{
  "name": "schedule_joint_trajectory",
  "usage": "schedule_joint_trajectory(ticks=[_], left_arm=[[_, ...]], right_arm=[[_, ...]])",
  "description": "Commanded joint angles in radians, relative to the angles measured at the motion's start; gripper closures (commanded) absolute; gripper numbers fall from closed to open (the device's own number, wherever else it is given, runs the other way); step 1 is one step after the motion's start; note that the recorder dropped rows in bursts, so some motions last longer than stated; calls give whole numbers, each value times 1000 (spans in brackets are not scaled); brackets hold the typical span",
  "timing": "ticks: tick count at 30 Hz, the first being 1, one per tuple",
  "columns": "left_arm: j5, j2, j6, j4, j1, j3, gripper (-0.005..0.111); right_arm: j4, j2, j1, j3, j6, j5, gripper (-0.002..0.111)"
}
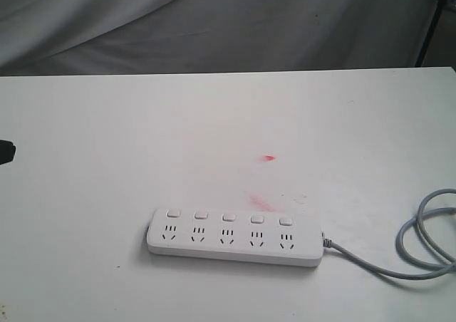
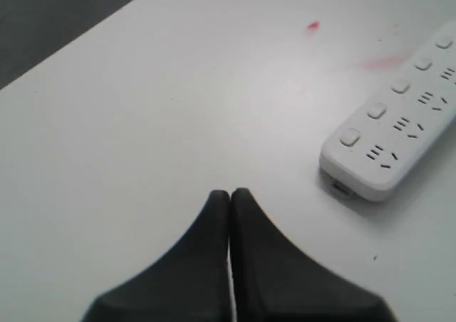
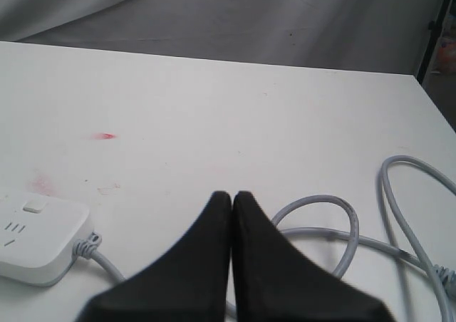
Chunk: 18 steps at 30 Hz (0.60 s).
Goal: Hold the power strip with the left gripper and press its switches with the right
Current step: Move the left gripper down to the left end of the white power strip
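Exterior view shows the power strip (image 1: 235, 236) lying flat on the white table (image 1: 142, 137), toward the near edge. Its five switches (image 1: 229, 216) stand in one row along the far side, and its grey cord (image 1: 420, 254) curls away on the right. In the left wrist view the left gripper (image 2: 230, 194) has its jaws pressed together on nothing, apart from the strip's end. The right gripper (image 3: 232, 195) is likewise pressed together, empty, close to the cord's loop.
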Motion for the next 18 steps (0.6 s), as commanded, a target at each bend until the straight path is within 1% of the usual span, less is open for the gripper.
schedule_joint_trajectory(ticks=[1, 7, 10, 13, 14, 17, 18], left_arm=[[42, 5, 7, 25, 4, -6, 107], [89, 5, 7, 8, 4, -6, 107], [102, 5, 7, -53, 4, -6, 107], [102, 5, 7, -70, 4, -6, 107], [92, 5, 7, -87, 4, -6, 107], [24, 13, 7, -214, 4, -9, 107], [10, 18, 7, -226, 4, -20, 107]], right_arm=[[3, -6, 2, 4, 0, -1, 108], [3, -6, 2, 4, 0, -1, 108], [3, -6, 2, 4, 0, -1, 108], [3, -6, 2, 4, 0, -1, 108], [3, -6, 2, 4, 0, -1, 108], [3, -6, 2, 4, 0, -1, 108], [3, -6, 2, 4, 0, -1, 108]])
